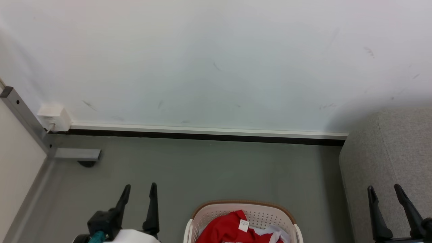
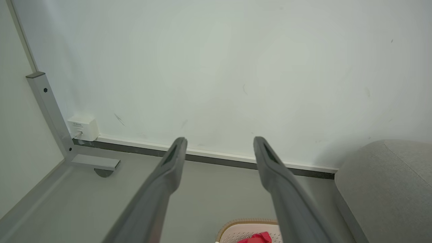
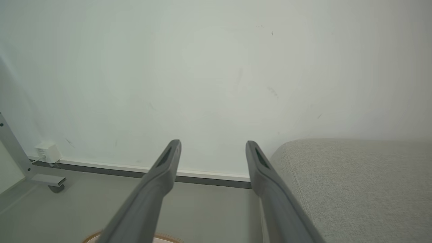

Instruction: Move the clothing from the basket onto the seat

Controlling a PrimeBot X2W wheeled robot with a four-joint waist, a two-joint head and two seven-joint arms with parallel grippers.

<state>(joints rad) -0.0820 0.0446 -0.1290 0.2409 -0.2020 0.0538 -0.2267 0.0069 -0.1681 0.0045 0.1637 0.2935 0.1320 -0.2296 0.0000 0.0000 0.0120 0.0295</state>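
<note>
Red clothing [image 1: 227, 229] with a white label tag lies in the cream basket [image 1: 256, 211] at the bottom middle of the head view, on the grey floor. The same basket [image 2: 236, 231] with a bit of red clothing [image 2: 258, 238] peeks in at the bottom of the left wrist view, and its brown rim [image 3: 91, 238] in the right wrist view. The grey seat [image 1: 395, 158] stands at the right. My left gripper [image 1: 140, 190] is open and empty, left of the basket. My right gripper [image 1: 384, 190] is open and empty, in front of the seat [image 3: 354, 182].
A white wall [image 1: 216, 60] with a dark-and-white skirting [image 1: 202, 133] runs behind the floor. At the left stand a grey metal frame leg with a foot [image 1: 76, 155] and a small white wall box [image 1: 54, 116]. Bare grey floor [image 1: 216, 168] lies between wall and basket.
</note>
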